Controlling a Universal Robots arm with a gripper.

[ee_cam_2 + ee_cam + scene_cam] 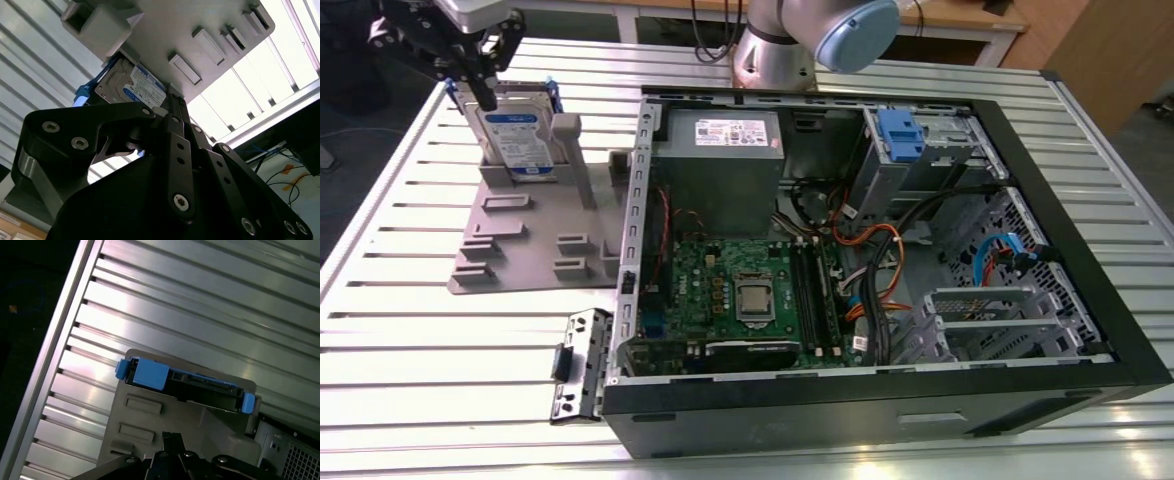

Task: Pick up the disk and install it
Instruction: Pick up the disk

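We count one disk, standing on edge in the one grey stand on the slatted table, to the exterior view's left of the single open computer case. Two blue rails frame it. The one gripper hangs near the disk's upper edge. In both wrist views its fingers seem pressed together, gripping nothing

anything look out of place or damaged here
Mostly no. The disk stands upright in its grey holder, with the gripper at its top. One oddity: a loose metal bracket lies on the table by a corner of the case, attached to nothing. No damage shows.
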